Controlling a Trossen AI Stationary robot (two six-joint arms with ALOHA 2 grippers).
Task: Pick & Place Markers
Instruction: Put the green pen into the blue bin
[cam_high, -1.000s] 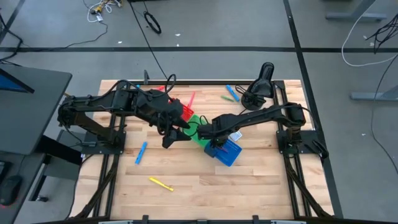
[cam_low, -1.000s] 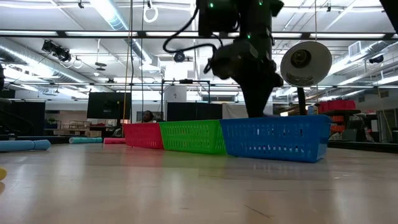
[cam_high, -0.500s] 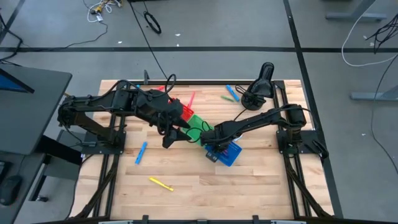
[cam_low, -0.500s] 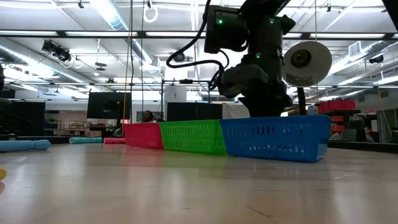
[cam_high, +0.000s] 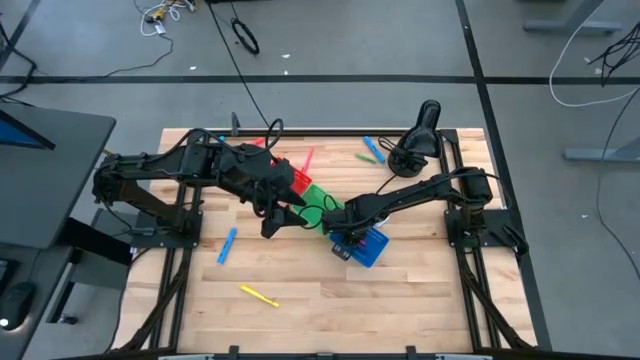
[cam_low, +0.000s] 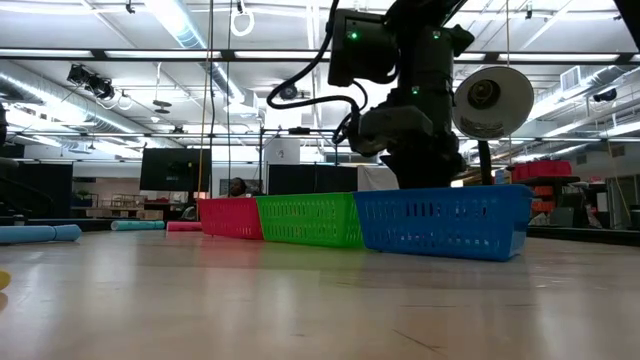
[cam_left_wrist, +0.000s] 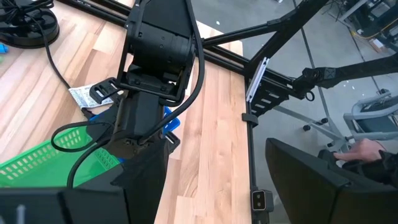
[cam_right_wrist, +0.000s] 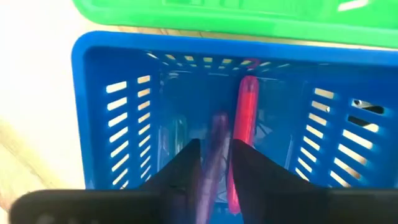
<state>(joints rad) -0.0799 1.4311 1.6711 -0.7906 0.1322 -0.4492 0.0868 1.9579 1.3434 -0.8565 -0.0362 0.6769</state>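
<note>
High view: the wooden table (cam_high: 400, 310) carries three bins in a diagonal row near its middle: red bin (cam_high: 300, 177), green bin (cam_high: 322, 200), blue bin (cam_high: 368, 247). The right gripper (cam_high: 345, 238) reaches down over the blue bin's left part. The left gripper (cam_high: 272, 222) hangs just left of the green bin, nothing seen in it. Loose markers lie on the table: a blue marker (cam_high: 227, 245) toward the left edge, a yellow marker (cam_high: 258, 295) toward the front-left corner, and a blue and a green one (cam_high: 370, 151) near the back edge.

Low view: the three bins stand side by side, the blue bin (cam_low: 440, 222) nearest. The right arm (cam_low: 410, 110) comes down behind its wall; the fingers are hidden by it.

Left wrist view: the left gripper's fingers (cam_left_wrist: 305, 180) stand well apart, nothing between them. Ahead, the right arm (cam_left_wrist: 149, 81) dips into the blue bin beside the green bin (cam_left_wrist: 43, 165).

Right wrist view: inside the blue bin (cam_right_wrist: 93, 112) lie a red marker (cam_right_wrist: 244, 124) and a purple marker (cam_right_wrist: 211, 158). The right gripper's fingers (cam_right_wrist: 180, 171) stand slightly apart astride the purple marker; whether they grip it I cannot tell
</note>
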